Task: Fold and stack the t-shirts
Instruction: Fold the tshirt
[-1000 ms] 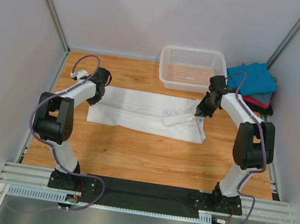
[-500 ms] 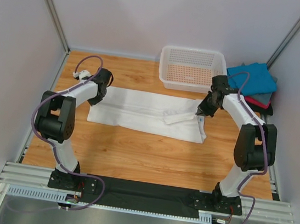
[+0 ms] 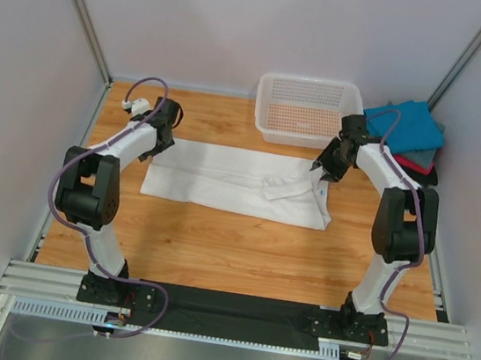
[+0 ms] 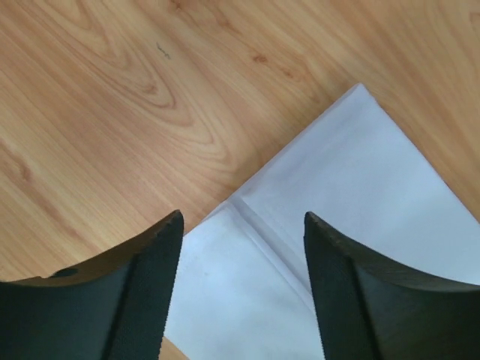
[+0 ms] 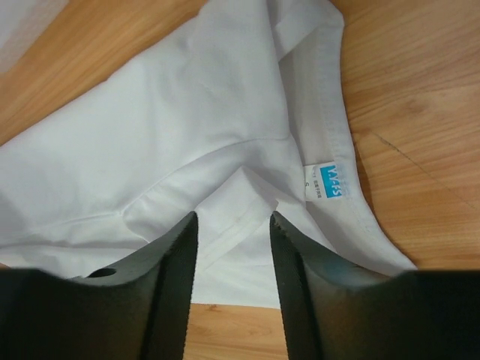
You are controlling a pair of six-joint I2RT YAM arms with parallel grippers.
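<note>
A white t-shirt (image 3: 236,180) lies folded lengthwise into a long strip across the wooden table. My left gripper (image 3: 159,138) hangs open over its left corner (image 4: 337,195), with nothing between the fingers (image 4: 135,292). My right gripper (image 3: 321,171) is open over the collar end, just above the cloth (image 5: 187,135); the blue neck label (image 5: 330,184) shows beside its right finger. A stack of folded t-shirts, teal-blue (image 3: 405,125) on top with red and dark ones under it, sits at the far right.
A white mesh basket (image 3: 308,109) stands at the back of the table, just behind my right gripper. Grey walls close in the left, right and back sides. Bare wood (image 3: 214,248) lies between the shirt and the arm bases.
Both grippers were shut on the shirt's ends and now stand open, having let go. Each has drawn back a little toward the far side; the shirt lies flat.
</note>
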